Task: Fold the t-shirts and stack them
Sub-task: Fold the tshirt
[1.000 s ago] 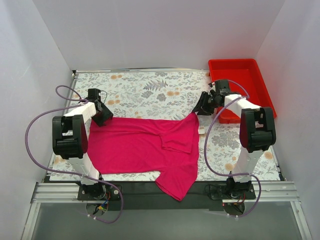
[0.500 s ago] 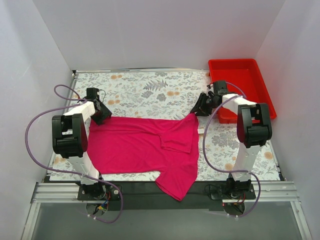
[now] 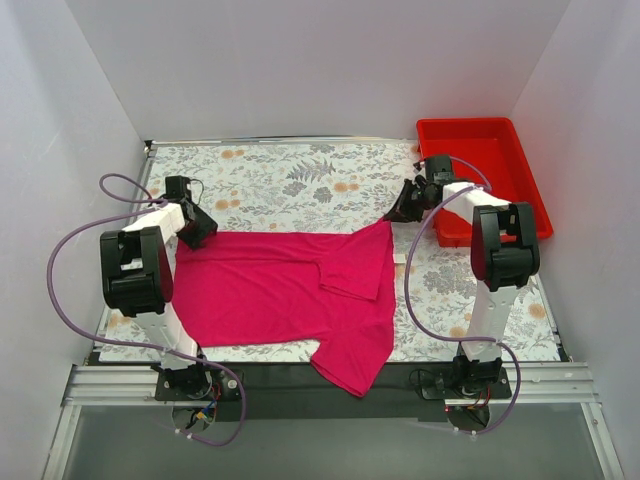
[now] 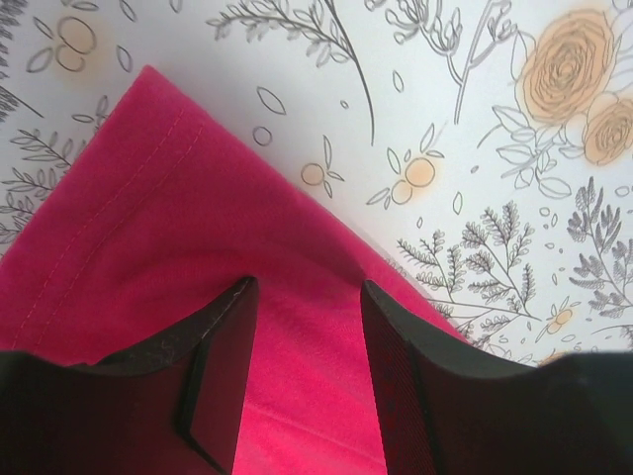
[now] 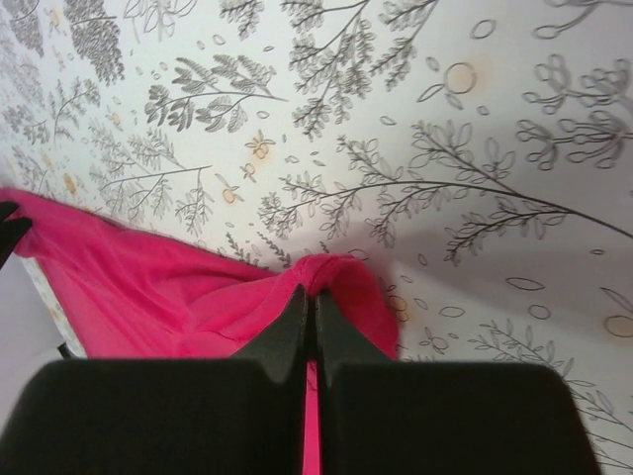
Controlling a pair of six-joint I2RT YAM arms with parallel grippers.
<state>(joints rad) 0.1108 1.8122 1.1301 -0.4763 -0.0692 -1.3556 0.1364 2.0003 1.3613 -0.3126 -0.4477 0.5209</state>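
Top view: stretching the t-shirt (image 3: 285, 290) flat, just left of the red bin (image 3: 480, 150), before folding. Left wrist: straddling the corner farthest from the bin, left gripper (image 4: 307, 287) half-open. Right wrist: pinching the bin-side corner with the right gripper (image 5: 308, 297); probably needing the left's grip next.

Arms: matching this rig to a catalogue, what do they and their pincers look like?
Left arm and right arm: white links, chunky black joint housings, a lilac cable looping beside each. Left pincer and right pincer: black, flat, tapered.
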